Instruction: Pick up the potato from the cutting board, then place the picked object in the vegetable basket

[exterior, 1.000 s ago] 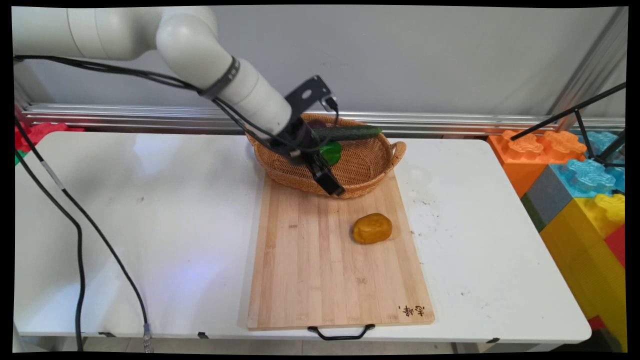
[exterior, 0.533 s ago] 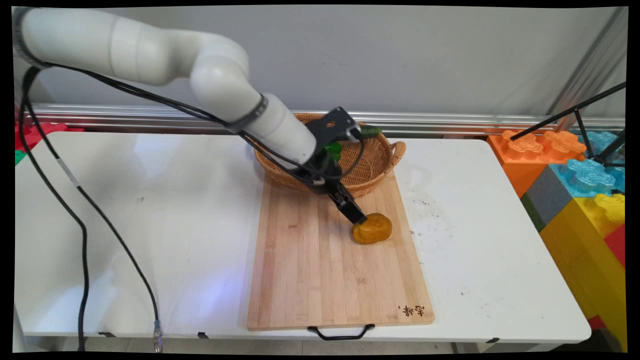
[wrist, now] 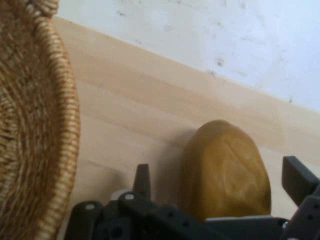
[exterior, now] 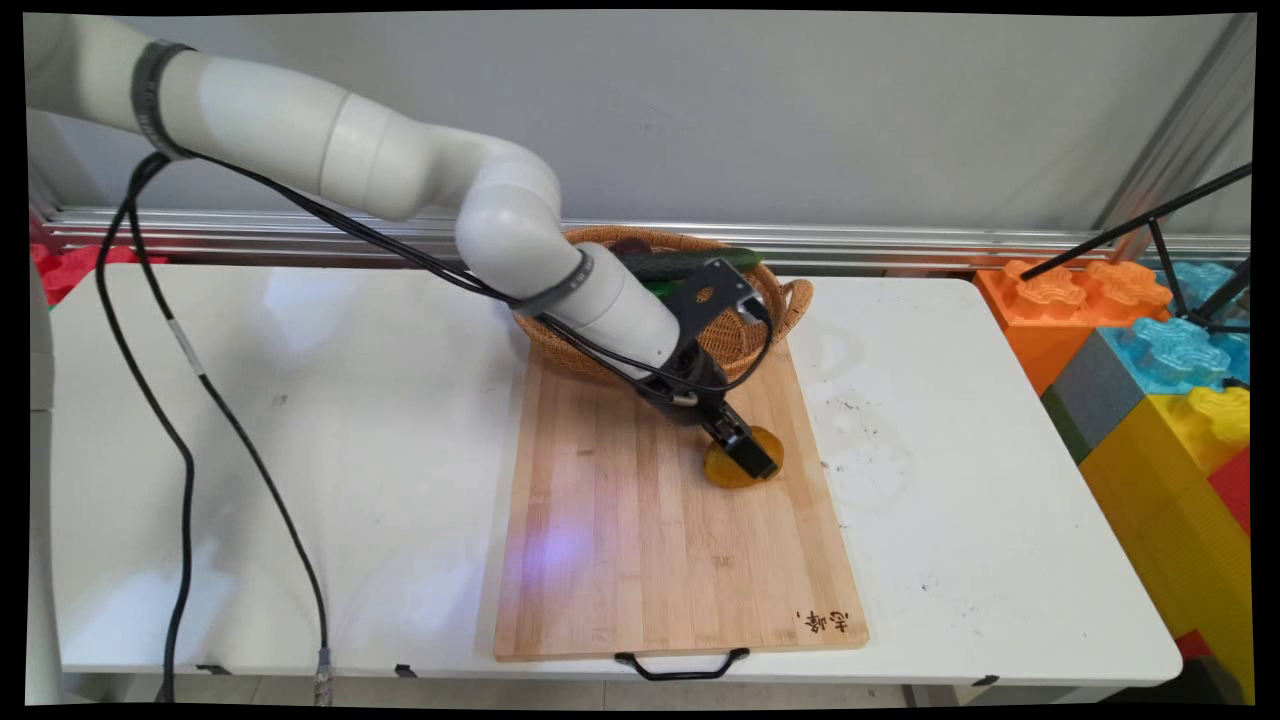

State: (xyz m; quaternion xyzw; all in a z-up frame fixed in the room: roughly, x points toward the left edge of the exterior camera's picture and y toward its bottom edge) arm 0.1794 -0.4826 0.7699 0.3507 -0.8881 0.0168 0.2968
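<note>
A white table (exterior: 350, 420) stands before a plain grey wall (exterior: 800, 110), with an aluminium rail (exterior: 950, 240) running along its far edge. On the table lies a long wooden cutting board (exterior: 640, 540), its black handle (exterior: 682, 664) hanging over the near edge.

The black gripper (exterior: 748, 458) reaches down onto the far right part of the board, over a rounded yellow-brown potato (exterior: 722, 470) that rests on the wood. In the hand view the gripper (wrist: 220, 192) is spread wide, one finger (wrist: 142, 181) on either side of the potato (wrist: 225, 172), the visible finger tips standing clear of its skin rather than pressing it. The potato fills the gap between them and lies on the board (wrist: 130, 115), near its edge, where the white table (wrist: 240, 40) begins.

Just behind the gripper, a woven wicker basket (exterior: 770, 300) sits on the board's far end; its rim (wrist: 45, 125) shows at the left of the hand view. A dark green cucumber (exterior: 690, 262) rests across the basket's far side, partly hidden by the arm.

The white arm (exterior: 400, 190) comes in from the upper left, black cables (exterior: 180, 450) trailing from it down past the table's near edge. To the right of the table stand large coloured toy blocks (exterior: 1160, 370), orange, blue, grey and yellow, with a black tripod leg (exterior: 1140, 225) in front of them.
</note>
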